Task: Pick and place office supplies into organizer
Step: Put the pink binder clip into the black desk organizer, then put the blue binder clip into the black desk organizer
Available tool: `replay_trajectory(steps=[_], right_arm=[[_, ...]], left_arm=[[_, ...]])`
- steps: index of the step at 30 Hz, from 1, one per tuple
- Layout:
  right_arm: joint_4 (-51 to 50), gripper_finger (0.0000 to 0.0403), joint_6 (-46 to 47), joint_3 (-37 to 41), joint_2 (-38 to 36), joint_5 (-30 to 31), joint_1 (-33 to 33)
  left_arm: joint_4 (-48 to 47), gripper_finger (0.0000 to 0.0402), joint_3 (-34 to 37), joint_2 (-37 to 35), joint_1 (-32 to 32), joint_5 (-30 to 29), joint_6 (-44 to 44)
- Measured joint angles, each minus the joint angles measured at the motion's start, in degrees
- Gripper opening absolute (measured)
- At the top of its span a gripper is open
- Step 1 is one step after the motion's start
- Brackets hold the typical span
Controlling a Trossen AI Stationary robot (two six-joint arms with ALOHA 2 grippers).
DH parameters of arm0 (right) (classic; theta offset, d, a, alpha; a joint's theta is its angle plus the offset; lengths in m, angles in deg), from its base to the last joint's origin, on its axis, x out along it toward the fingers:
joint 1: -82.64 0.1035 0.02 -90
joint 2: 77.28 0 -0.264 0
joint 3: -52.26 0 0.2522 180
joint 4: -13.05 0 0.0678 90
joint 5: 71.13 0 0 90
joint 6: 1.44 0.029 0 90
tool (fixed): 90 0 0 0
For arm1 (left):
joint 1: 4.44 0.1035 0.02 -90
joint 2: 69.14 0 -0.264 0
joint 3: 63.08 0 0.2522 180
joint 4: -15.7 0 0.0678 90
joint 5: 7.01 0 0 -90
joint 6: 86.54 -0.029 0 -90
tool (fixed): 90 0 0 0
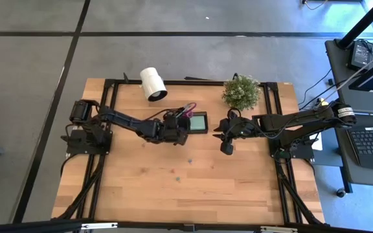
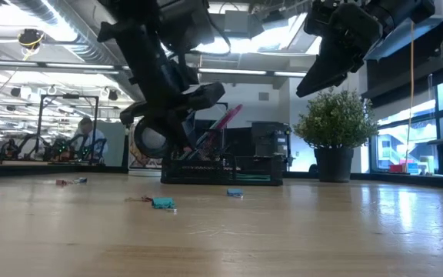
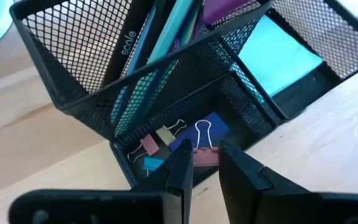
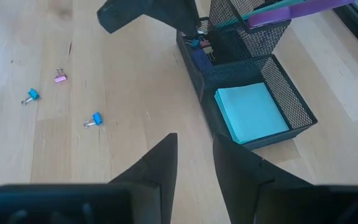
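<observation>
The black mesh organizer (image 3: 166,68) (image 1: 198,123) stands at the table's far middle. Its tall section holds pens (image 3: 173,34) and purple-handled scissors (image 4: 291,9) leaning upright. The mint-green sticky pad (image 4: 250,112) lies flat in one low compartment, and several binder clips (image 3: 157,140) lie in another. My left gripper (image 3: 205,165) (image 1: 179,128) hangs over that clip compartment, shut on a small pink-purple binder clip. My right gripper (image 4: 196,149) (image 1: 226,147) hovers high to the organizer's right, narrowly open and empty. My left gripper pinches the pink-purple binder clip by its coloured body (image 3: 204,157) between its two fingers. It comes slanting down from the table's left. The clip's wire handle (image 3: 202,130) sticks out past the fingertips, over the clip compartment's rim. Whether the clip rests on anything, I cannot tell.
Loose binder clips lie on the wood nearer the table's front: two blue (image 4: 94,119) (image 4: 31,95) and a pink one (image 4: 60,77). A white roll (image 1: 153,84) lies far left of the organizer and a potted plant (image 1: 241,92) stands far right of it.
</observation>
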Motion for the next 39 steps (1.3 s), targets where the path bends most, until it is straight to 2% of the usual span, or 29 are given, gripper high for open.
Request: replay_trajectory(steps=[5,17,24,32,39], right_arm=[[0.00,0.0107,0.00,0.00,0.00,0.00,-0.02],[0.04,0.0107,0.02,0.00,0.00,0.00,0.00],[0.04,0.0107,0.04,0.00,0.00,0.00,-0.01],[0.02,0.0107,0.04,0.00,0.00,0.00,0.00],[0.02,0.0107,0.04,0.00,0.01,-0.01,-0.01]], left_arm=[[-0.17,0.0062,-0.02,0.24,0.60,0.71,-3.25],[-1.97,0.0107,0.07,0.26,1.63,2.11,-3.79],[-2.99,0.0115,0.07,0.03,1.18,4.56,-4.00],[-13.90,0.0115,0.07,-1.69,-0.99,13.29,-3.63],[-29.87,0.0116,0.07,-4.25,-1.89,15.23,1.95]])
